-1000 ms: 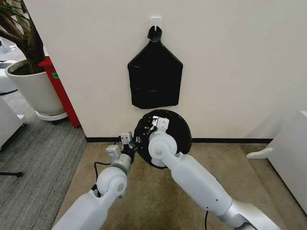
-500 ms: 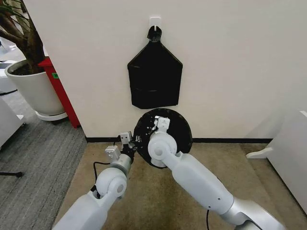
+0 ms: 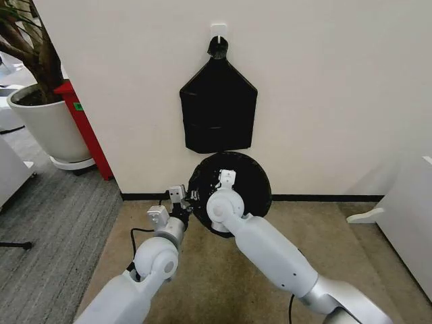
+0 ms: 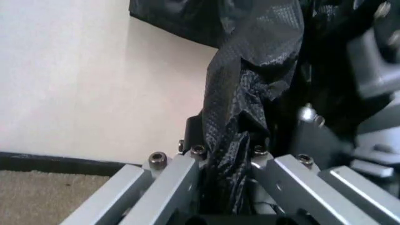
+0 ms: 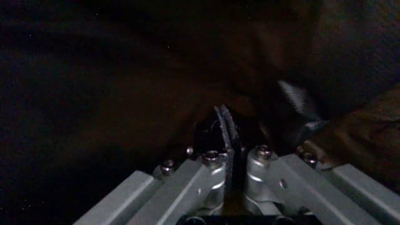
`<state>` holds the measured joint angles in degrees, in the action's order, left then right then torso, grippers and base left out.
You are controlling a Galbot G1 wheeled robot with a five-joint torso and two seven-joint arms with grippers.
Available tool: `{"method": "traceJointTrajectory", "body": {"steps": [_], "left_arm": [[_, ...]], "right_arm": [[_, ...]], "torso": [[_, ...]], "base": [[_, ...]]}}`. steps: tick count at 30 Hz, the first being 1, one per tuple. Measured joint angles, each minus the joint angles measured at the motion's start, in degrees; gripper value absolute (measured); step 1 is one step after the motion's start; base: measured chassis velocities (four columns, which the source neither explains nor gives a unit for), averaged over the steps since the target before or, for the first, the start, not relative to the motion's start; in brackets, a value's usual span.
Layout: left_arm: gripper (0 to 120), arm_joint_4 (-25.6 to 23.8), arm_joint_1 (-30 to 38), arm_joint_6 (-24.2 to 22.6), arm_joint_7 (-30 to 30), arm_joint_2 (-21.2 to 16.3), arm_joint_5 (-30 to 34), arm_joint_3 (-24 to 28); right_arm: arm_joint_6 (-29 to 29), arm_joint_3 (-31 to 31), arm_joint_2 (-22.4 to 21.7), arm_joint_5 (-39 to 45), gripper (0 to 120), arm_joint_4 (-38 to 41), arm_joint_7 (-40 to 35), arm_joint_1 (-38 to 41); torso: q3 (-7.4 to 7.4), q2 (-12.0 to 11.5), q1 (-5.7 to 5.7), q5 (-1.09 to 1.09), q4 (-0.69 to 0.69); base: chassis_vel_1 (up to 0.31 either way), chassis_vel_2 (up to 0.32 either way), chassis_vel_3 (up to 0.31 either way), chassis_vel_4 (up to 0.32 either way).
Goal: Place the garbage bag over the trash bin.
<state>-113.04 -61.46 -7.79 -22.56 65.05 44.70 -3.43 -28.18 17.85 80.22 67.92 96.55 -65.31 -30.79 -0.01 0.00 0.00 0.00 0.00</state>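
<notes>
Head view: at the foot of the cream wall (image 3: 324,101), just below the flat black bundle of bags (image 3: 218,111) hung on it, the thin, glossy black plastic garbage bag (image 3: 251,181) lies spread over a round mouth, presumably the small white trash bin hidden beneath. The left gripper (image 4: 228,154) has its fingers closed on a bunched fold at the bag's near-left edge; the right gripper (image 5: 230,152), inside the opening, is shut with nothing between its fingers. Doing this well likely means drawing the edge outward and down evenly, without tearing it.
</notes>
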Motion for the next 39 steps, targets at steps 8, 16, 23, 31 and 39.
{"method": "traceJointTrajectory", "body": {"steps": [8,16,23,31,39], "left_arm": [[2,-0.27,0.51,0.02,0.0,0.0,-0.07,-0.4],[2,0.28,0.35,0.47,0.41,0.95,-0.91,-0.37],[2,0.09,0.37,0.48,0.42,0.99,-0.95,-0.19],[2,-0.58,-0.97,0.54,0.48,0.45,-1.04,-0.74],[2,-0.59,-0.89,0.53,0.49,0.79,-1.08,-0.28]], "right_arm": [[-1.4,0.34,-1.01,3.61,0,-4.94,-1.78,-0.87],[-0.94,1.51,-2.44,7.29,0,1.76,-4.62,1.47],[-0.69,0.16,0.69,4.6,0,-2.16,-3.24,3.3],[-0.87,-3.14,1.2,-1.48,0,-11.26,2.67,3.03],[-0.21,-5.07,1.02,-4.49,0,-13.36,5.06,2.48]], "torso": [[0.01,0.0,0.0,0.01,0.0],[0.01,0.0,0.0,-0.01,0.01],[0.01,0.0,0.0,0.0,0.01],[0.01,-0.01,0.0,0.01,0.0],[0.01,0.0,0.0,0.01,0.0]], "base": [[0.0,0.0,0.0,0.0],[0.0,0.0,0.0,0.0],[0.0,0.0,0.0,0.0],[0.0,0.0,0.0,0.0],[0.0,0.0,0.0,0.0]]}}
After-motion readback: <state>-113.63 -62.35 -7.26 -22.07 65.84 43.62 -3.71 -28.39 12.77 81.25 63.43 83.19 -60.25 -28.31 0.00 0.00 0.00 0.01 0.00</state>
